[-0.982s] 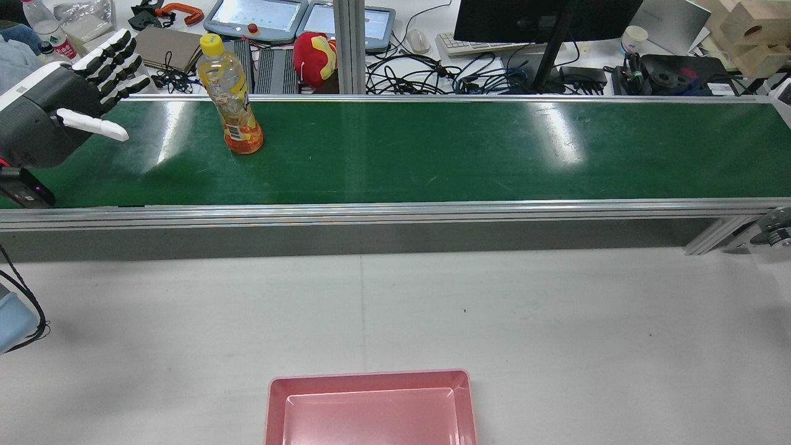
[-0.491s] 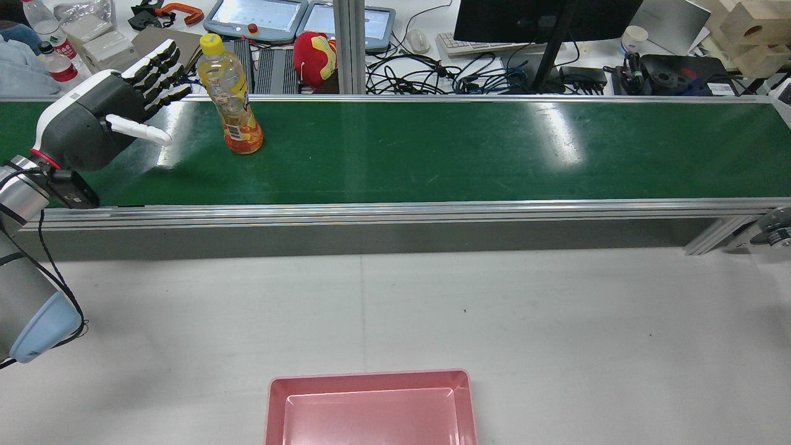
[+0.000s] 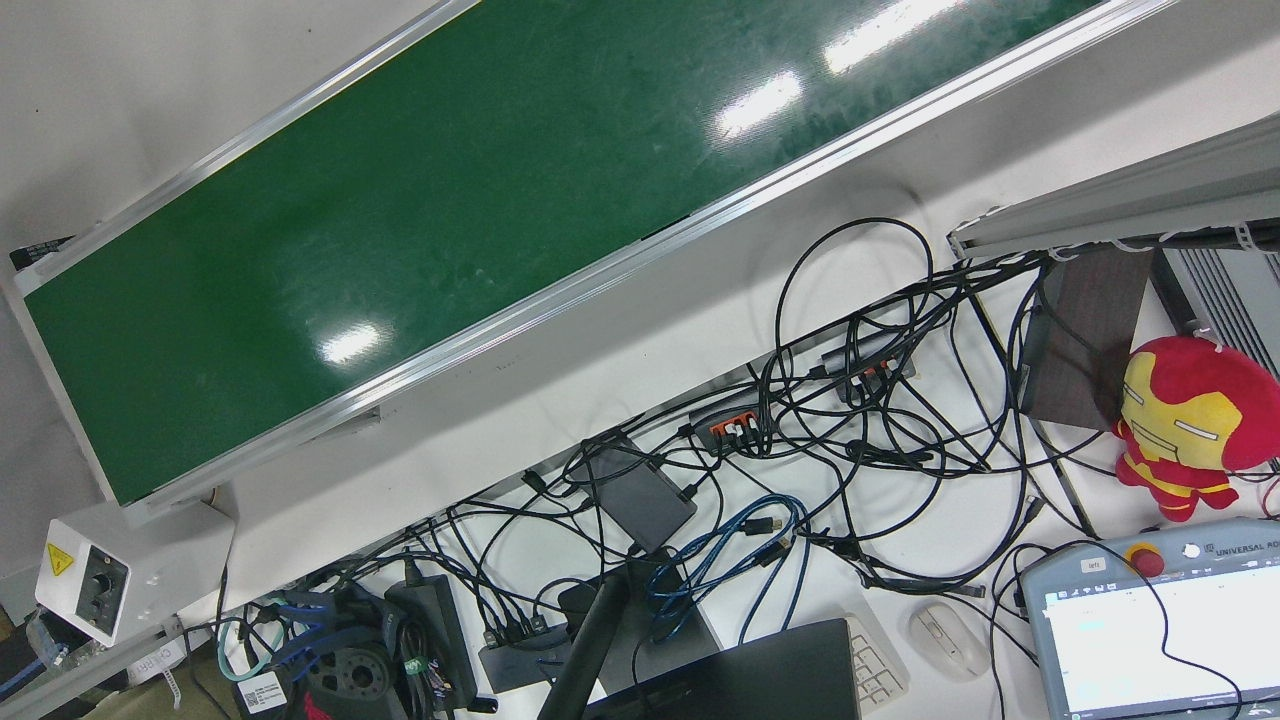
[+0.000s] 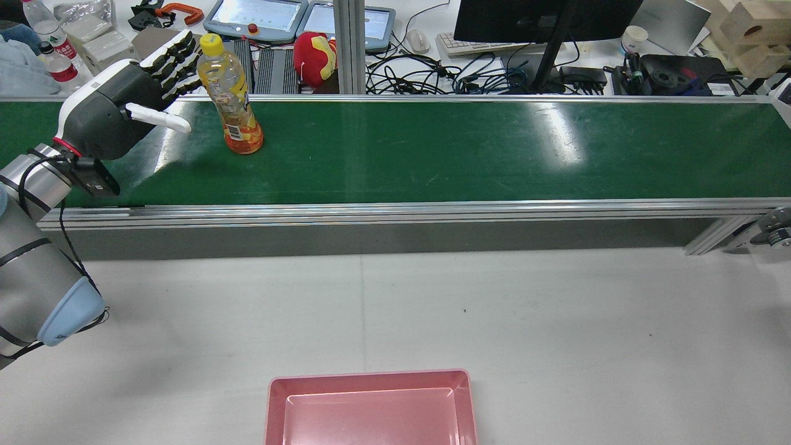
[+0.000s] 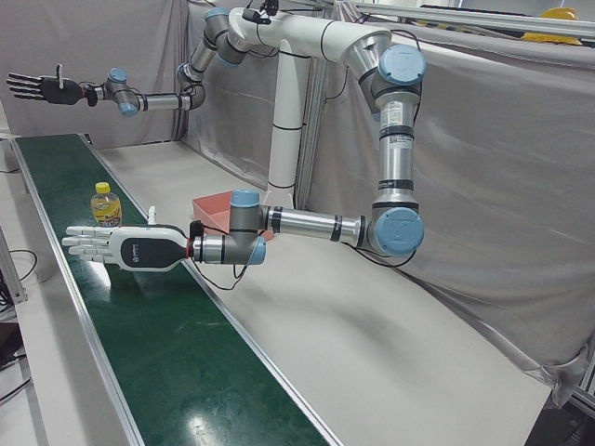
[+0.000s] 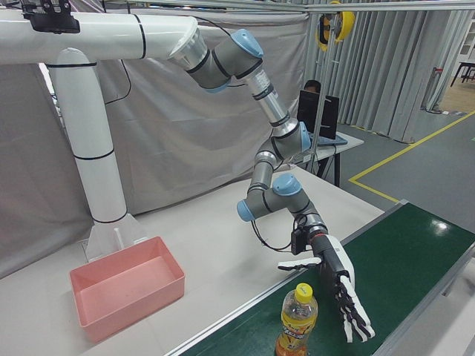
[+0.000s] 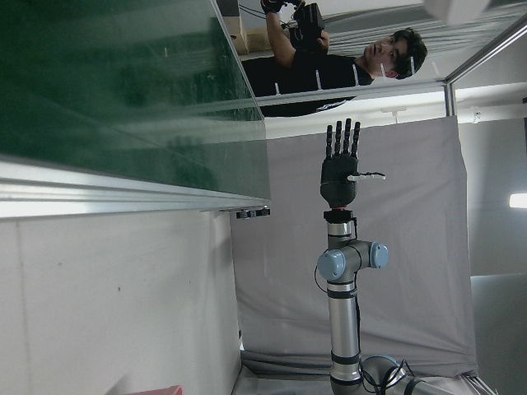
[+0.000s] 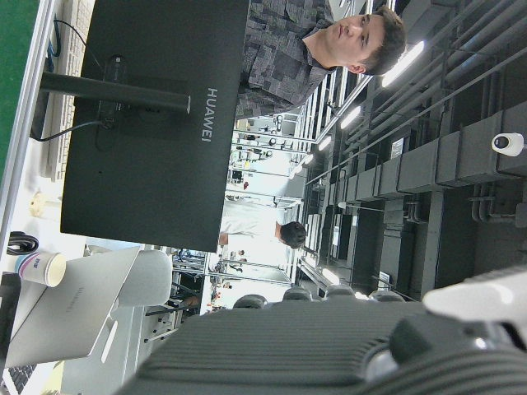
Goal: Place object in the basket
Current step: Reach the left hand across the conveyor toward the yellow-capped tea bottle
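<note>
— Where is the bottle?

— The orange drink bottle [image 4: 230,96] stands upright on the green conveyor belt [image 4: 432,148], just beside my left hand [image 4: 120,111], off my fingertips [image 4: 185,59] and not touching.

— Holding anything?

— No. Fingers spread flat, nothing in them. I've moved closer since a second ago. My right hand [image 5: 42,88] is raised, splayed, well away. The pink basket [image 4: 371,408] sits empty.

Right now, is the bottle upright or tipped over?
Upright: the bottle stands on its base on the belt, yellow cap on top, apart from the open left hand.
</note>
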You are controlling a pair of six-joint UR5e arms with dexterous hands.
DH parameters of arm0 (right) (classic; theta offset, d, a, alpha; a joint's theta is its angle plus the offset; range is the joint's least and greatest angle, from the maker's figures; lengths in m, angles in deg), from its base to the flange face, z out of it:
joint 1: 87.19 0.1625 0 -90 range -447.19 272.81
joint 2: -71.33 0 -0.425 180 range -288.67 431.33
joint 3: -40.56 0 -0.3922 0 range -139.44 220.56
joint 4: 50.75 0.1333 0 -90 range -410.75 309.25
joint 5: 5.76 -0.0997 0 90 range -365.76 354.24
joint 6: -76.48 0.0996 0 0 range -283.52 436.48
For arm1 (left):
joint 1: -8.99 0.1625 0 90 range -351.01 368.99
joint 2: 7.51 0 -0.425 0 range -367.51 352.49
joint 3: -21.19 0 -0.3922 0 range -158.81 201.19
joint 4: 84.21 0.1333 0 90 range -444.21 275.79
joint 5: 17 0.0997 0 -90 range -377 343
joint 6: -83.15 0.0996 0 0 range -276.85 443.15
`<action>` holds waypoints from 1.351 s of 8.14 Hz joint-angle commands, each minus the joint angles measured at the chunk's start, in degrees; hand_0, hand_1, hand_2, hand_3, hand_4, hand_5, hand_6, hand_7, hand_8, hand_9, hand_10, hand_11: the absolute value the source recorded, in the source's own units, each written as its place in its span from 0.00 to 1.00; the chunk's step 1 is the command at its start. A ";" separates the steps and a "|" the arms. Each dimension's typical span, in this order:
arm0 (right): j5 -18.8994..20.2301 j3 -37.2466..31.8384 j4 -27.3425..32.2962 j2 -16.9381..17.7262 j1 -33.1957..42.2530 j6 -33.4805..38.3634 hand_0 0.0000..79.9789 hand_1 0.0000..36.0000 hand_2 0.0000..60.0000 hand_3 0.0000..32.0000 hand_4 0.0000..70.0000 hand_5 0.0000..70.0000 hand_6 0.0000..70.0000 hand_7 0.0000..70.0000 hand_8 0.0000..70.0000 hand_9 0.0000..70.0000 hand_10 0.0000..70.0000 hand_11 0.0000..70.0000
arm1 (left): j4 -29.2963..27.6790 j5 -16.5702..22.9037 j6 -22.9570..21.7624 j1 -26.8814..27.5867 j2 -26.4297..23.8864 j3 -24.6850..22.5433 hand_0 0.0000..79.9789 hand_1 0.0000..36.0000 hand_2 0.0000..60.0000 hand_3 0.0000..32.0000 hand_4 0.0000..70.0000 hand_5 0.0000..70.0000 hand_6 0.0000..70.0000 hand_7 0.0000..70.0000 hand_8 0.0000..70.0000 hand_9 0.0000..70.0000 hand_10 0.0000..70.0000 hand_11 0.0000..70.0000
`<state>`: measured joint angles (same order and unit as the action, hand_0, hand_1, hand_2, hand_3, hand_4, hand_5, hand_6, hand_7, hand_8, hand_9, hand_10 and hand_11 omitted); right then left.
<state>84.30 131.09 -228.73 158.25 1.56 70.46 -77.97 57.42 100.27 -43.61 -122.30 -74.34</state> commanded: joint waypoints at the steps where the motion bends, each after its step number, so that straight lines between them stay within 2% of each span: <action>1: -0.06 0.09 0.00 0.00 0.02 -0.05 0.00 0.00 0.00 0.00 0.00 0.00 0.00 0.00 0.00 0.00 0.00 0.00 | 0.17 -0.85 3.23 0.13 -1.58 0.78 0.78 0.48 0.00 0.00 0.05 0.06 0.00 0.00 0.07 0.08 0.10 0.18; 4: -0.05 0.09 0.00 0.00 -0.07 0.04 0.00 0.00 0.00 0.00 0.00 0.00 0.00 0.00 0.00 0.00 0.00 0.00 | 0.43 -0.85 4.22 0.22 -1.93 1.05 0.78 0.49 0.00 0.00 0.05 0.06 0.00 0.00 0.07 0.08 0.10 0.18; 6: 0.03 0.09 0.00 0.00 0.02 -0.05 0.00 0.00 0.00 0.00 0.00 0.00 0.00 0.00 0.00 0.00 0.00 0.00 | 0.52 -0.76 4.41 4.07 -3.15 2.01 0.78 0.50 0.00 0.00 0.07 0.07 0.00 0.00 0.06 0.07 0.10 0.17; 11: 0.03 0.09 0.00 0.00 0.02 -0.05 0.00 0.00 0.00 0.00 0.00 0.00 0.00 0.00 0.00 0.00 0.00 0.00 | 1.75 -0.76 3.70 4.08 -5.62 2.45 0.78 0.53 0.00 0.00 0.08 0.09 0.00 0.00 0.06 0.07 0.09 0.17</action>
<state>84.31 131.17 -228.73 158.25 1.57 70.46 -76.54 56.70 104.09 -39.56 -127.21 -72.18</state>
